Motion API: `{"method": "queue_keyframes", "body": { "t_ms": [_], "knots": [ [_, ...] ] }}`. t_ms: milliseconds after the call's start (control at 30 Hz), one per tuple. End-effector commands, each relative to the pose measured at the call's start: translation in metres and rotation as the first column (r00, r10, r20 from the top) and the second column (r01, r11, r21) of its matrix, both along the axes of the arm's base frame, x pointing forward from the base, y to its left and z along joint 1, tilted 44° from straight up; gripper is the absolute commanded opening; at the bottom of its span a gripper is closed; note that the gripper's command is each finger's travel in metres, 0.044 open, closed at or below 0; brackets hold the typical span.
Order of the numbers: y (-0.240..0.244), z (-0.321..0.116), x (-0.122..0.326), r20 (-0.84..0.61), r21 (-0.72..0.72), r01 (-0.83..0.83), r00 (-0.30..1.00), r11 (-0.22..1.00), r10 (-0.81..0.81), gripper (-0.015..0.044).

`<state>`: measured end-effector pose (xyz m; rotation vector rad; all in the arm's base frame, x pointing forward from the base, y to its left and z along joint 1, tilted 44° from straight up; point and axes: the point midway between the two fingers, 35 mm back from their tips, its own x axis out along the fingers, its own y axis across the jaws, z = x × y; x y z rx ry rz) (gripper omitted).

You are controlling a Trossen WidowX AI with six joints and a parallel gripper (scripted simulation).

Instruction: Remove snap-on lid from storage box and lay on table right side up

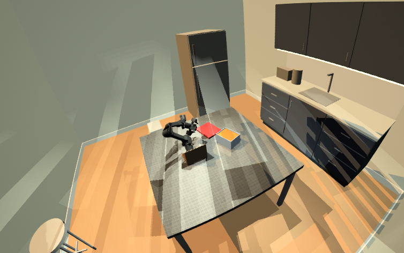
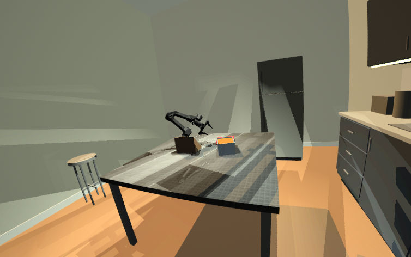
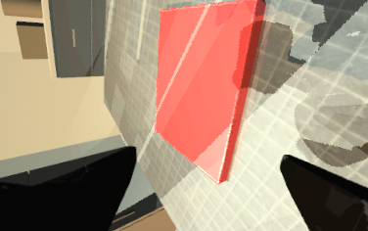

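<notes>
1. Right up at the wrist camera, the gripper [image 1: 194, 126] [image 2: 209, 130] [image 3: 208, 158] has its fingers spread wide with nothing between them
2. Just past the fingertips, the red lid [image 1: 208, 129] [image 3: 196, 78] lies flat on the table [image 1: 202, 191] [image 2: 242, 181] [image 3: 274, 196], long side running away from the hand, looks right side up to me. So I'd back straight off, away from it
3. Beyond that, the box [image 1: 223, 140] [image 2: 226, 148] sits upright and open beside the lid, can't tell if they touch. Basically done, imo
</notes>
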<state>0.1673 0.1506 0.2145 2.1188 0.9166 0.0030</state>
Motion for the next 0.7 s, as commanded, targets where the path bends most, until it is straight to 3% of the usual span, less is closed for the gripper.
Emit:
{"method": "queue_keyframes", "body": {
  "t_ms": [0, 667],
  "knots": [
    [-0.0065, 0.006, -0.0035, 0.003, -0.002, -0.004, 1.0, 1.0, 0.004, 0.044],
    [-0.0117, 0.0094, -0.0052, 0.003, -0.002, -0.004, 1.0, 1.0, 0.004, 0.044]
  ]
}}
